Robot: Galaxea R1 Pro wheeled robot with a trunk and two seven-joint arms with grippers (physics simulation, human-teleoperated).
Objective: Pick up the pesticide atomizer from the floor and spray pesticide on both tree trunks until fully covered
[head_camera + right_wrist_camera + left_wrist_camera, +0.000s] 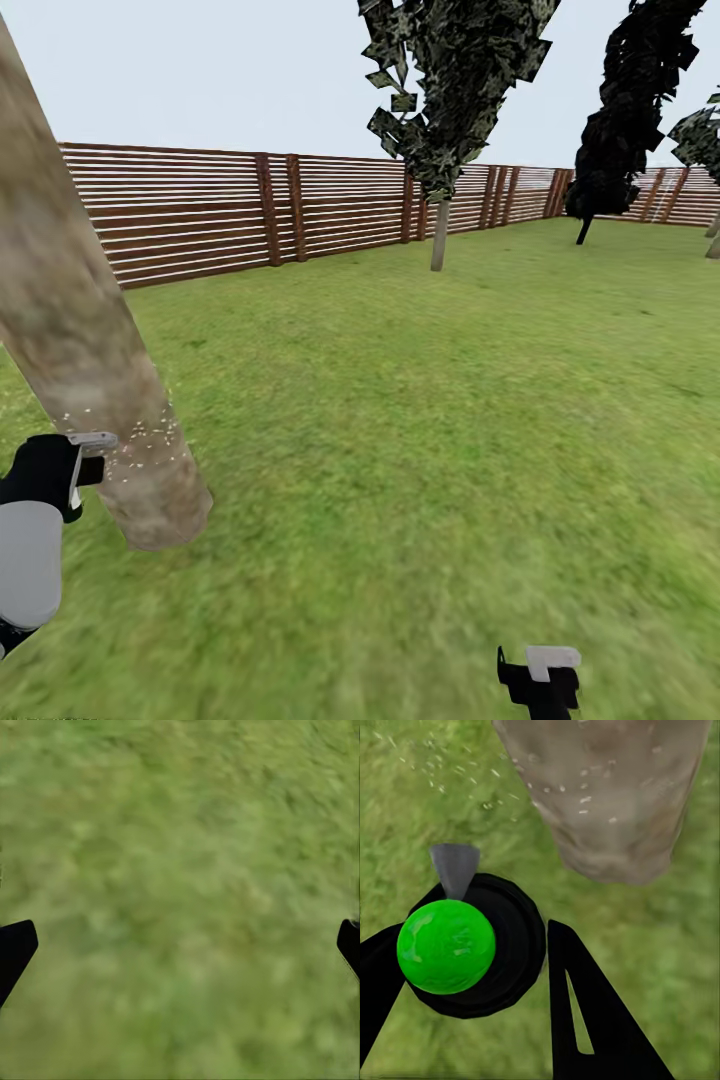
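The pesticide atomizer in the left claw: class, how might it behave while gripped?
The pesticide atomizer looks rigid, so it probably won't flex. Its round black body and smooth green ball top suggest it could twist or slip between the left claw fingers.

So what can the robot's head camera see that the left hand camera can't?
Head camera alone: the slatted wooden fence, the sky, more trees farther off, and the right gripper low over the lawn.

Left wrist camera alone: the atomizer's bright green ball top and grey nozzle, held between the left gripper's black fingers.

Both: the near tree trunk, speckled with white spray droplets, and the green grass.
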